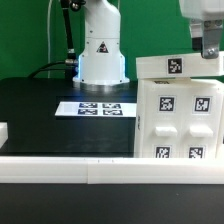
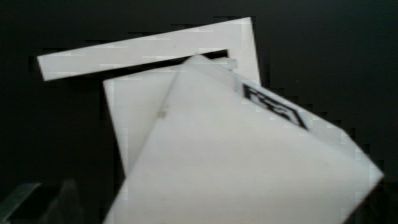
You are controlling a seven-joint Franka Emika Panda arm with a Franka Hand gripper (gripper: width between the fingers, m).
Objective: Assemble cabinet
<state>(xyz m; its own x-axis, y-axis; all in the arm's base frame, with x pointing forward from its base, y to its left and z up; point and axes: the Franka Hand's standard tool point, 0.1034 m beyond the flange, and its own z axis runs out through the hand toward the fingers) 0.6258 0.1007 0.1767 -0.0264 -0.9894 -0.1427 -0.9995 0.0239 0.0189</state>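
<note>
The cabinet body stands at the exterior view's right, a tall white box with rounded handles and several marker tags on its front. A white panel with one tag lies across its top. My gripper hangs just above that panel's right end. In the wrist view the tagged panel fills most of the picture, tilted, with a white L-shaped edge behind it. One dark finger shows far out at the side, so the jaws stand wide open. Whether a finger still touches the panel I cannot tell.
The marker board lies flat on the black table in front of the robot base. A long white rail runs along the front edge. A small white piece sits at the exterior view's far left.
</note>
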